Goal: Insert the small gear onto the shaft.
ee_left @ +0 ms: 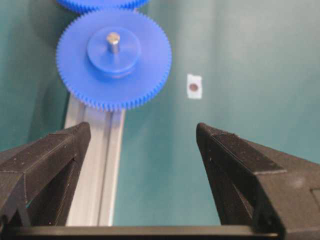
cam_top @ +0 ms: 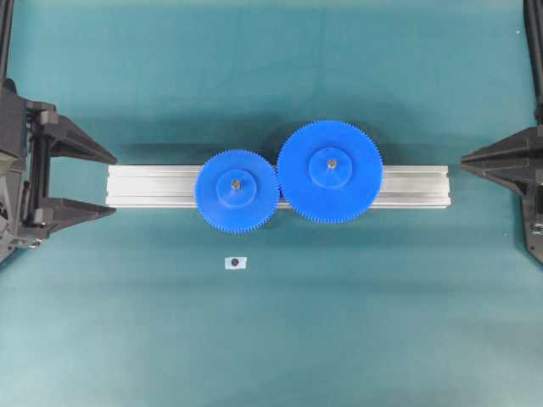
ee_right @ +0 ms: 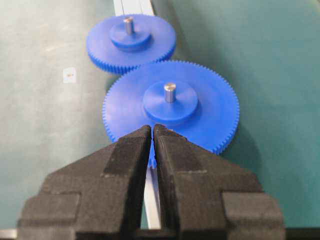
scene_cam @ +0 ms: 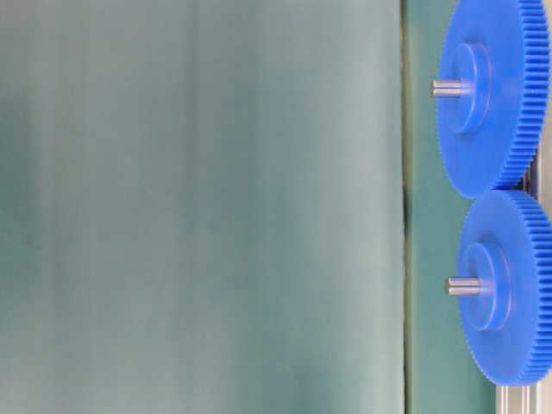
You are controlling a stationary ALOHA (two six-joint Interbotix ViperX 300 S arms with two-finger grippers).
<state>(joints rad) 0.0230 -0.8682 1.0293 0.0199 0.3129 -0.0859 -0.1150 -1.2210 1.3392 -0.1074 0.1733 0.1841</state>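
The small gear (cam_top: 222,200) is blue and sits flat on the aluminium rail (cam_top: 153,185), its teeth meshed with the larger blue gear (cam_top: 348,191). The grey tip of the shaft (cam_top: 235,181) pokes up through its hub. The table-level view shows the small gear (scene_cam: 520,321) with the shaft (scene_cam: 463,286) sticking out of it. My left gripper (cam_top: 114,183) stands open at the rail's left end, apart from the small gear (ee_left: 114,75), nothing between its fingers. My right gripper (cam_top: 462,161) is shut and empty just off the rail's right end, to the right of the larger gear (ee_right: 210,120).
A small white sticker with a dark dot (cam_top: 236,263) lies on the green mat in front of the small gear. The larger gear has its own pin (ee_right: 170,92) through its hub. Dark frame posts stand at the far corners.
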